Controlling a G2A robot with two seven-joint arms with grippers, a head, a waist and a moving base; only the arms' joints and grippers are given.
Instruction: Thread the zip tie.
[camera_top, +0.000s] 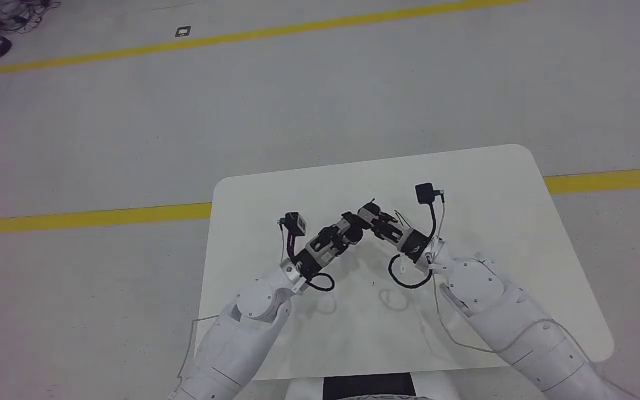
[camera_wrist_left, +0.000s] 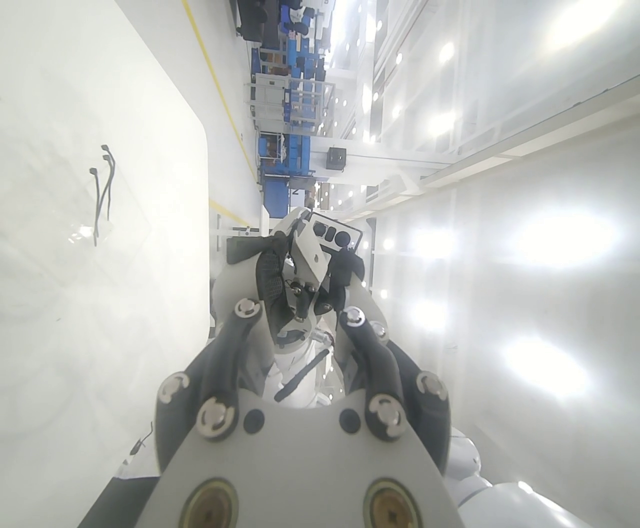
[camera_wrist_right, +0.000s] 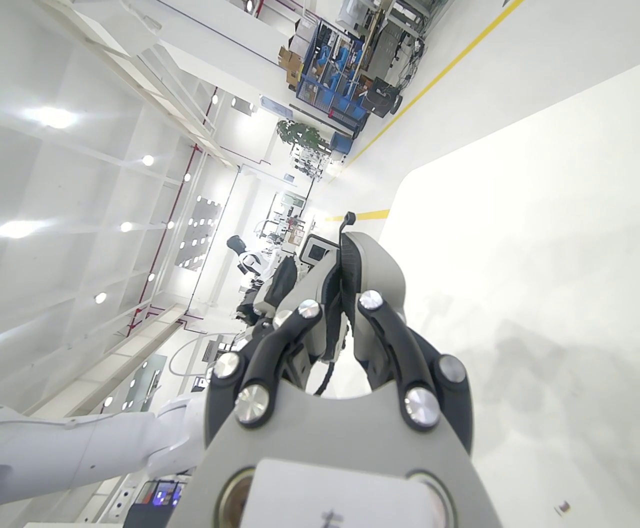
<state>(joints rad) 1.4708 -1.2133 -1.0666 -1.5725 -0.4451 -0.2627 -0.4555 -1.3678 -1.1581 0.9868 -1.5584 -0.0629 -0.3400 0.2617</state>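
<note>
Your left gripper (camera_top: 350, 222) hangs above the middle of the white round-cornered table (camera_top: 500, 180), almost tip to tip with the other arm's. Its dark ribbed pads (camera_wrist_left: 270, 282) stand spread, with a plain gap between them. A short black strip (camera_wrist_left: 301, 380) crosses that gap close to the palm; you cannot tell whether it is the tail of the tie. Facing it from just beyond the fingertips is your right gripper (camera_wrist_right: 342, 260). Its fingers are pressed together, pinching the black plastic zip tie (camera_wrist_right: 348, 218). The strap runs between the two pads, and the small square head sticks out just past the fingertips, apart from the left gripper's pads. Both grippers are held up off the table surface. On the table, well apart from the left gripper, three spare dark ties (camera_wrist_left: 102, 195) lie side by side, heads at one end. Their other ends rest on a crumpled clear plastic wrapper (camera_wrist_left: 82, 232).
</note>
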